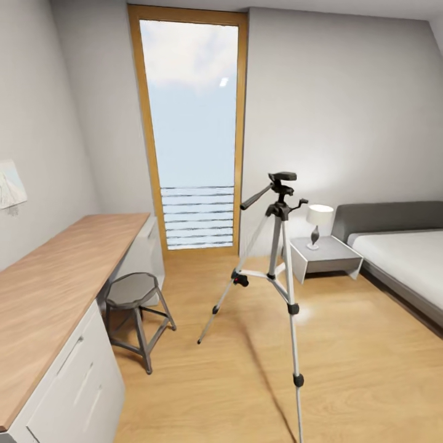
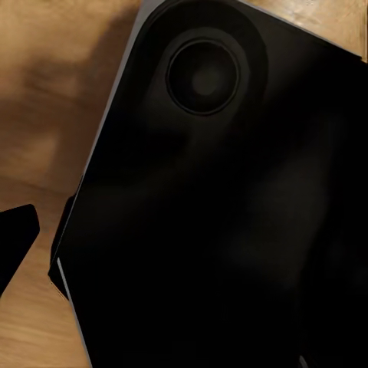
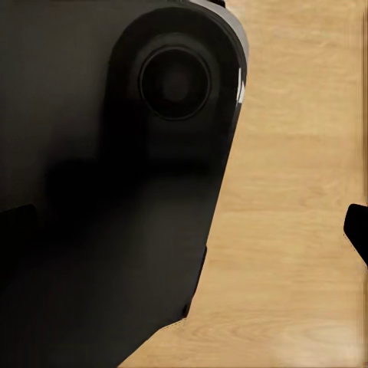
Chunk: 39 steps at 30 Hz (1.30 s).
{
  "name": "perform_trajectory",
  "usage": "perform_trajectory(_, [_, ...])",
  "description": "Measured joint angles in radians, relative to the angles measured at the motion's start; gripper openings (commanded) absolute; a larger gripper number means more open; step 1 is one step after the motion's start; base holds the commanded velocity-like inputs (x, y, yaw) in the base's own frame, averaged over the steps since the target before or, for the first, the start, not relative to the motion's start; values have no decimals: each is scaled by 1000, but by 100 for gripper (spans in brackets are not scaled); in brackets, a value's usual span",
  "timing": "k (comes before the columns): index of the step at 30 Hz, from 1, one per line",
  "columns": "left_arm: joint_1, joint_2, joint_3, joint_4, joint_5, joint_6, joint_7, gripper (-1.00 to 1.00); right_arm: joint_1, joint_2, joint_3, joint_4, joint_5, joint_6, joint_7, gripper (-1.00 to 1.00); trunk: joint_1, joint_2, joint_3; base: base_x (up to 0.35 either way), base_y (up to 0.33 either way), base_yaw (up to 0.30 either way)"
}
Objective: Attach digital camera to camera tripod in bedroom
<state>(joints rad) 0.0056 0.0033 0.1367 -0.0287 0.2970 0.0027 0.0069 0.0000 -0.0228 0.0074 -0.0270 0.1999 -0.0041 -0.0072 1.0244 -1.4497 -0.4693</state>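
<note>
The camera tripod [image 1: 280,258] stands upright on the light wood floor in the middle of the bedroom, a little right of centre in the head view. It has silver legs, a black head [image 1: 282,179] and a pan handle pointing left, and the top of the head is bare. The digital camera is on the floor behind the tripod's left leg. In the left wrist view one dark fingertip [image 2: 15,239] of my left gripper [image 2: 184,253] sits at the picture's edge. In the right wrist view a fingertip [image 3: 357,228] of my right gripper [image 3: 184,230] does the same. Both stand open and hold nothing.
A long wooden desk [image 1: 55,283] with white drawers runs along the left wall, with a metal stool [image 1: 132,294] beside it. A tall window [image 1: 194,135] is straight ahead. At the right are a bedside table [image 1: 326,257] with a lamp [image 1: 319,218] and a low bed [image 1: 406,249]. My black base [image 2: 230,215] is below both wrists.
</note>
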Motion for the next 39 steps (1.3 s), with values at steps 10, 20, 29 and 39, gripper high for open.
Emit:
perform_trajectory(10, [0, -4, 0, 0, -4, 0, 0, 100, 0, 0, 0, 0, -1, 0, 0, 100, 0, 0, 0, 323, -28, 0])
perform_trajectory(20, [0, -5, -1, 0, -4, 0, 0, 100, 0, 1, 0, 0, -1, 0, 0, 100, 0, 0, 0, 323, -85, 0])
perform_trajectory(29, [0, -5, -1, 0, -4, 0, 0, 100, 0, 0, 0, 0, -1, 0, 0, 100, 0, 0, 0, 323, -89, 0])
perform_trajectory(39, [0, -4, -1, 0, -5, -7, 0, 100, 0, 0, 0, 0, -1, 0, 0, 100, 0, 0, 0, 323, -88, 0])
